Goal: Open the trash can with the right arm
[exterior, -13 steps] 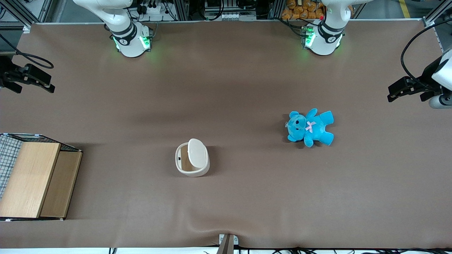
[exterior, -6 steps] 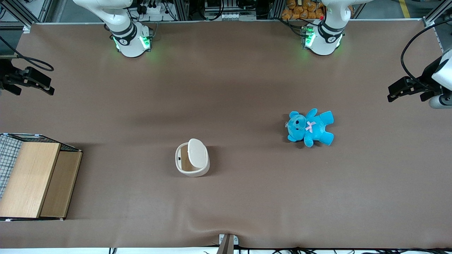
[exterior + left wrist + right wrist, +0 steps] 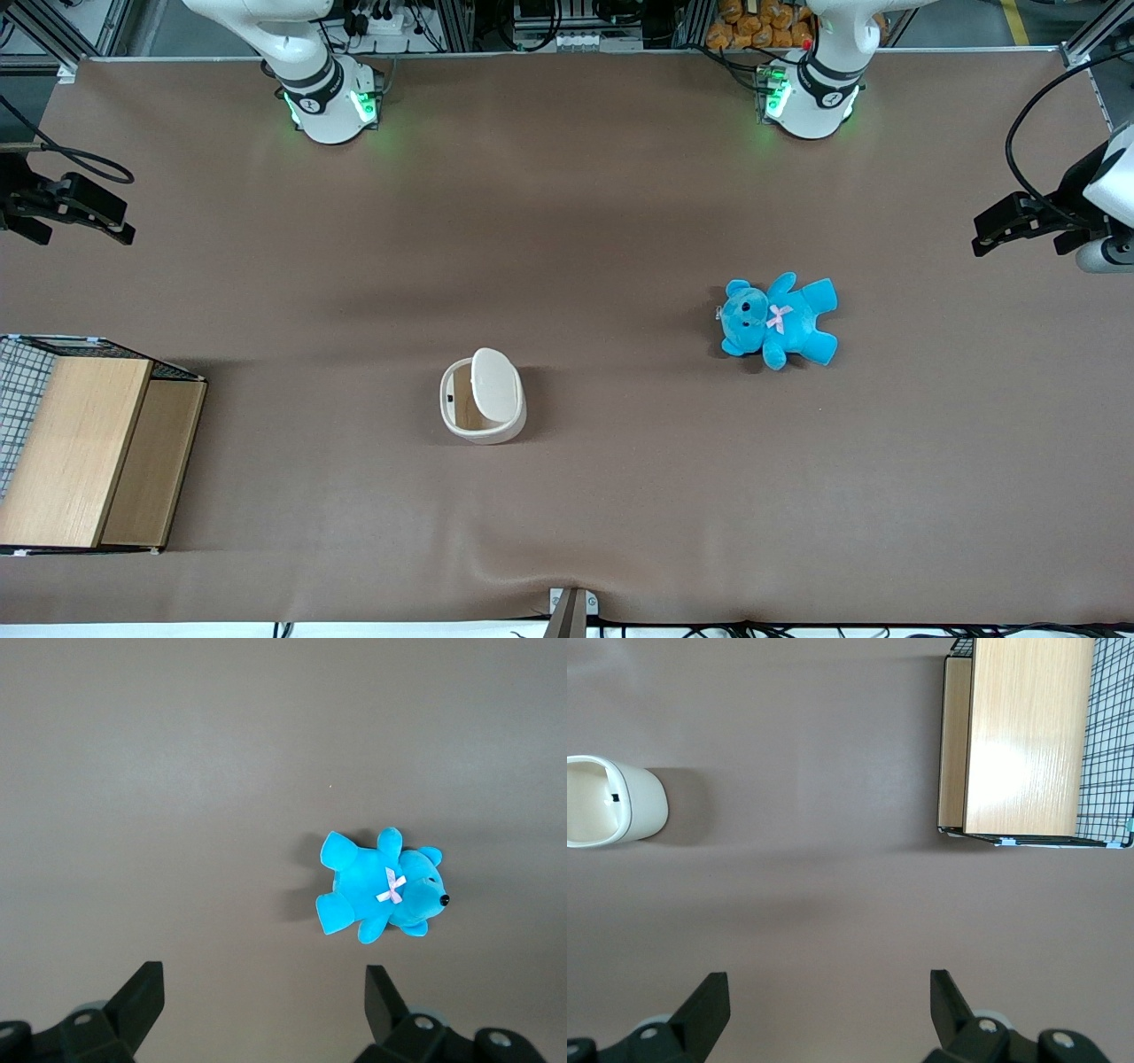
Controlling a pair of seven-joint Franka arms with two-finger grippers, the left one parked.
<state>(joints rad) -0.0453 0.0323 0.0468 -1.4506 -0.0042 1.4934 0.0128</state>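
The cream-white trash can [image 3: 483, 396] stands on the brown table near its middle. Its flat white lid [image 3: 494, 384] is swung up, and the tan inside shows on the side toward the working arm. In the right wrist view the trash can [image 3: 607, 802] shows its open mouth. My right gripper [image 3: 71, 208] hangs high at the working arm's end of the table, well away from the trash can and farther from the front camera than it. In the right wrist view the gripper [image 3: 828, 983] is open and empty over bare table.
A wooden box with wire mesh [image 3: 89, 443] sits at the working arm's end of the table, nearer the front camera than my gripper; it also shows in the right wrist view [image 3: 1023, 735]. A blue teddy bear [image 3: 778, 319] lies toward the parked arm's end.
My right gripper has barely moved. The trash can, lid and teddy bear have not moved.
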